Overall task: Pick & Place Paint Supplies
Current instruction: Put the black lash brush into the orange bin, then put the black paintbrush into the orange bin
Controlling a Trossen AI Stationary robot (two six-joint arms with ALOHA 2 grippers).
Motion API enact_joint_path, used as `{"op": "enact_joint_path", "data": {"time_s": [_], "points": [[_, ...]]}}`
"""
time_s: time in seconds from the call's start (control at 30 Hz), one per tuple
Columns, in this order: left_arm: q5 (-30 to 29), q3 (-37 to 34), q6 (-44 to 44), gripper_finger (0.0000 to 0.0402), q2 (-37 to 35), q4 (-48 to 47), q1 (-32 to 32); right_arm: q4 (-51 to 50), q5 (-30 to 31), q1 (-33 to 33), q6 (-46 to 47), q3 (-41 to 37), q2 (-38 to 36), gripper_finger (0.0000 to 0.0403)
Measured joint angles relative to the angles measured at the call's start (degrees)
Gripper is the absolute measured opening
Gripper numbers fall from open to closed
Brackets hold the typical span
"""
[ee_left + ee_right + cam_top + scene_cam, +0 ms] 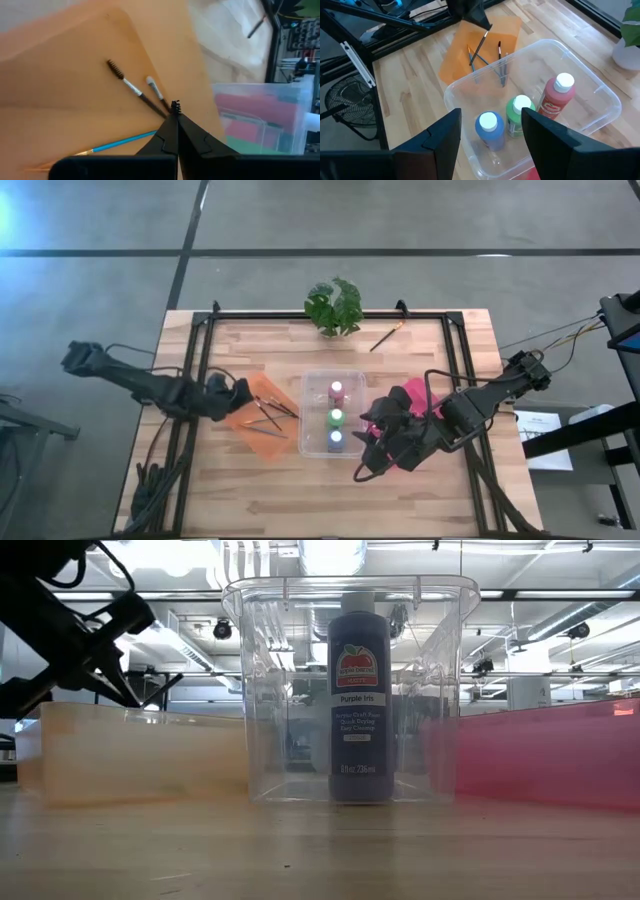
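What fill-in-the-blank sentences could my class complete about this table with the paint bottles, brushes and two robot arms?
1. The clear plastic bin holds ____ upright paint bottles.
2. The thin paintbrushes lie in the ____ bin.
3. The left claw, fingers shut, hangs over the brushes, while the right claw hovers ____ above the blue bottle.
4. A single brush lies on the wooden table beside the leafy green ____.

Missing words: three; orange; open; plant

Clear glossy plastic bin [318,380] on matt wooden table [250,480].
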Motion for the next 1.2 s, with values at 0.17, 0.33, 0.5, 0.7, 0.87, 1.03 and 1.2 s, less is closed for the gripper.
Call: {"op": "enact_joint_path", "data": {"time_s": [0.17,0.33,0.5,0.7,0.87,1.03,1.2], "points": [[-1.22,-0.02,-0.81,0.0003,1.90,1.38,-0.37,0.00,-0.07,-0.04,0.01,0.00,0.00,0.0202],[-1.47,0.26,-0.65,0.0027,2.39,1.46,-0.37,0.10,-0.11,-0.04,1.47,0.00,-0.04,0.0202],[-1.18,0.24,-0.67,0.0072,2.34,1.51,-0.37,0.22,-0.11,-0.04,1.47,0.00,-0.04,0.0202],[-0.98,0.28,-0.85,0.0102,2.35,1.72,-0.37,0.35,-0.11,-0.04,0.79,0.00,-0.04,0.0202],[0.37,0.28,-0.49,0.0103,1.93,6.01,-0.37,-0.35,0.57,-0.03,2.55,0.00,-0.04,0.0202],[1.75,0.30,11.29,0.0103,-0.81,20.87,-0.37,-6.88,6.60,-0.02,15.24,0.00,-0.78,0.0202],[5.16,0.37,46.29,0.0104,-3.15,47.10,-0.38,-17.18,10.19,-0.11,27.51,0.00,-1.46,0.0202]]}}
